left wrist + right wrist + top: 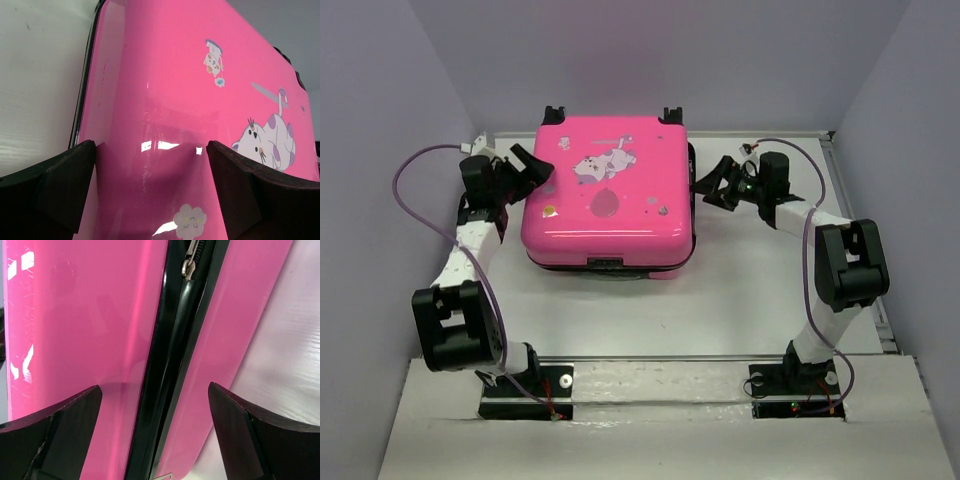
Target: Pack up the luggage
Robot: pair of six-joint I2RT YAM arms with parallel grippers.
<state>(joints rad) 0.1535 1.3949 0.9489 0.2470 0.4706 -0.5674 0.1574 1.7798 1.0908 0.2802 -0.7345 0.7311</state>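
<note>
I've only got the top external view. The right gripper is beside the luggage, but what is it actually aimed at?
Observer: On the right wrist camera, the open right gripper faces the luggage edge-on, with the black zip seam running between its fingers.
Operator: Any zipper pull there?
Observer: Yes, a metal zipper pull sits on that seam, out ahead of the fingertips rather than between them.
Operator: And the left side?
Observer: On the left wrist camera, the open left gripper frames the luggage's glossy pink top. A small cloud sticker shows between its fingers.
</note>
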